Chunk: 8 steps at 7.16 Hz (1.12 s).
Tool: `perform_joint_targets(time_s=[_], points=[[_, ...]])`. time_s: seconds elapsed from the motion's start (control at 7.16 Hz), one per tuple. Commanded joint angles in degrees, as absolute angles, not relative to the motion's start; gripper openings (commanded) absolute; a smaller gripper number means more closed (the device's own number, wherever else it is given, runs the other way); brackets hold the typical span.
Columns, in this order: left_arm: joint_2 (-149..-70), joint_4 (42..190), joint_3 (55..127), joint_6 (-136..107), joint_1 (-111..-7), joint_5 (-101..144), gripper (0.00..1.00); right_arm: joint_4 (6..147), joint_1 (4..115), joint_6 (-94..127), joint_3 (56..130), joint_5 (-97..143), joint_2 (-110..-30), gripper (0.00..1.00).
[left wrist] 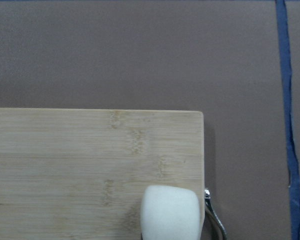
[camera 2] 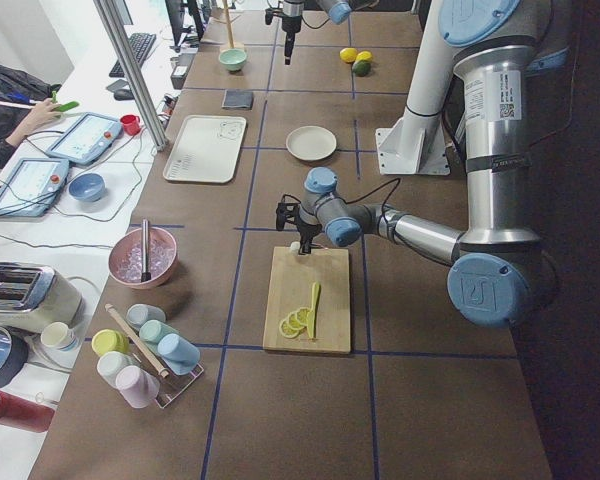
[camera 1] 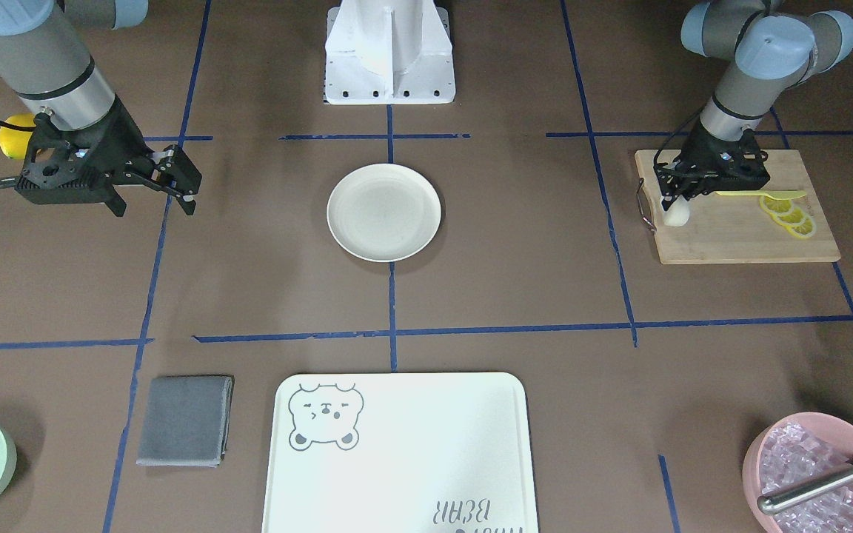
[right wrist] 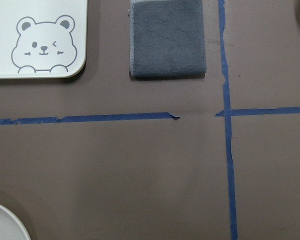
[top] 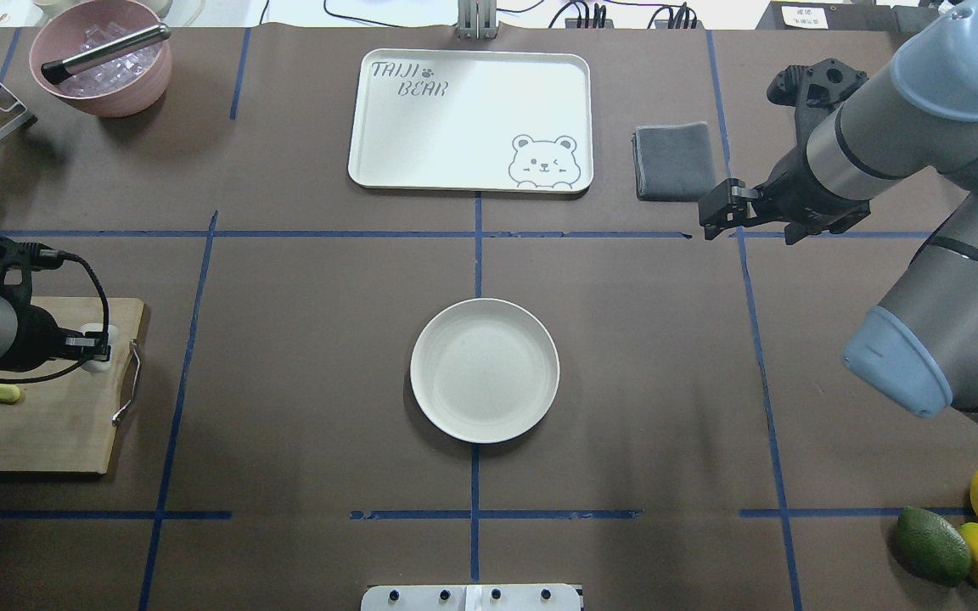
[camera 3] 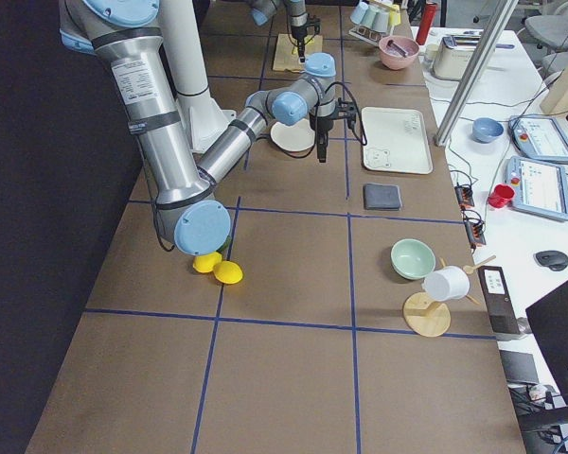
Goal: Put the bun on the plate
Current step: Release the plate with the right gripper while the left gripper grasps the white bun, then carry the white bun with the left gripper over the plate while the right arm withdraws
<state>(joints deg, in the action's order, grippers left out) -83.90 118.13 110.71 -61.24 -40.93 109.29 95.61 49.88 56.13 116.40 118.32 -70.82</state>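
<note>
Nearest me lies the bear-print tray [camera 1: 412,444]. Past it, the plate [camera 1: 383,212] sits in the middle of the table. Level with it and well off to one side, the bun [camera 1: 680,215] lies on the cutting board [camera 1: 737,237], at the corner beside the metal handle [camera 1: 643,209]. Its long axis seems to run along that handled edge. The left gripper [camera 1: 672,203] reaches down over it, fingers either side; whether they pinch it I cannot tell. A little nearer me, the right gripper [camera 1: 184,181] hangs parted, holding nothing.
</note>
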Motion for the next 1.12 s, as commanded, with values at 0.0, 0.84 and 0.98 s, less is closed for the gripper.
perform_joint_targets(time_s=[0.0, 0.84, 0.98], points=[[-94.0, 95.5, 119.7, -61.3, -41.0, 109.4, 0.29, 95.3, 51.5, 53.0, 116.7, 118.5, -72.8, 1.00], [-132.9, 77.3, 102.9, -82.2, -24.5, 100.7, 0.30, 95.0, 72.5, 21.3, 116.5, 128.0, -89.6, 1.00], [-136.4, 78.2, 98.7, -83.5, -22.1, 99.2, 0.30, 95.0, 76.8, 15.1, 114.6, 130.4, -91.3, 1.00]])
